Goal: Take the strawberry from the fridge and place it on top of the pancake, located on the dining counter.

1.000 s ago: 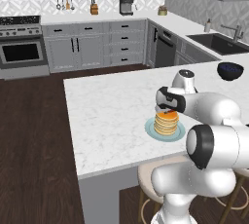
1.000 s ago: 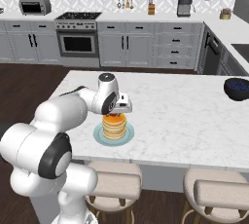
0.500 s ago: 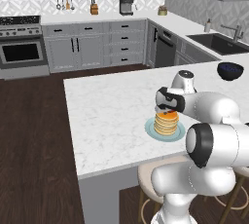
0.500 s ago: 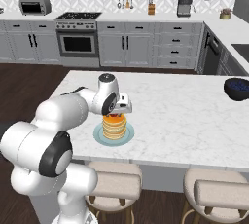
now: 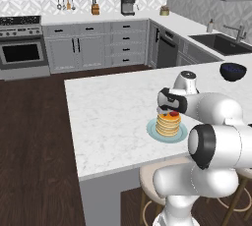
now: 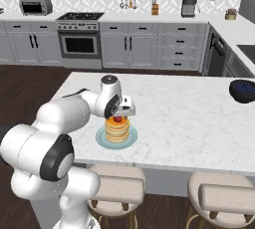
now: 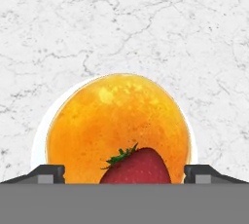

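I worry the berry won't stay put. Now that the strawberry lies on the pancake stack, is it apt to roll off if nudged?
Probably a little. The strawberry is rounded and tapered, so a nudge might rock it. It lies near the edge of the pancake, whose glossy top may offer little grip. The open gripper flanks it without touching.

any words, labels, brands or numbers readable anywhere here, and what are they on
None can be read.
Tan-orange stacked pancake and small red strawberry on top: no text.
White marble-patterned dining counter: veins only, no lettering.
Silver toaster oven, black coffee machine, steel oven range: any markings too small to tell.
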Tool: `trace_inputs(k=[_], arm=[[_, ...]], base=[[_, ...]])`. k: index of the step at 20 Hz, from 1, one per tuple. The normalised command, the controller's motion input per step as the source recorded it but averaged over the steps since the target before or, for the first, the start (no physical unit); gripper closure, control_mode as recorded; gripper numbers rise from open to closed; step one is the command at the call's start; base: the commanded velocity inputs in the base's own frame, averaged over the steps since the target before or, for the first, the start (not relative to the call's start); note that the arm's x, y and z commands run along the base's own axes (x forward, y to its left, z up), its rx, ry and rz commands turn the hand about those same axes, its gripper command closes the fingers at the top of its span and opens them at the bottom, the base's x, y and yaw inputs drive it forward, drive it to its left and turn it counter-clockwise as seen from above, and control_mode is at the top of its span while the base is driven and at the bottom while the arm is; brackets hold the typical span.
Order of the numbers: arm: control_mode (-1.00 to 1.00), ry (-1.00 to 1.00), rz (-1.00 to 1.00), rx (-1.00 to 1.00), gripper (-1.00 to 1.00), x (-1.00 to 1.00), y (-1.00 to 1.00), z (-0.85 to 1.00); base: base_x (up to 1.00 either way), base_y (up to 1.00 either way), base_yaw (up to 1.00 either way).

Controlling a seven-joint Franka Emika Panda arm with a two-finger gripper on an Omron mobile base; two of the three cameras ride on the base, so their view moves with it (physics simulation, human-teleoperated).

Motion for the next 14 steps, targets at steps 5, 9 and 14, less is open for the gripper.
trace_inputs(k=[5,9,14], arm=[[-1.00,-0.01,0.00,0.00,-1.00,0.00,0.00,0.00],[-1.00,0.00,0.00,0.00,-1.00,0.00,0.00,0.01],[-1.00,-0.07,-0.01,-0.01,-1.00,-0.01,0.00,0.52]], base=[[0.00,0.00,0.00],[0.00,0.00,0.00],[0.00,0.00,0.00]])
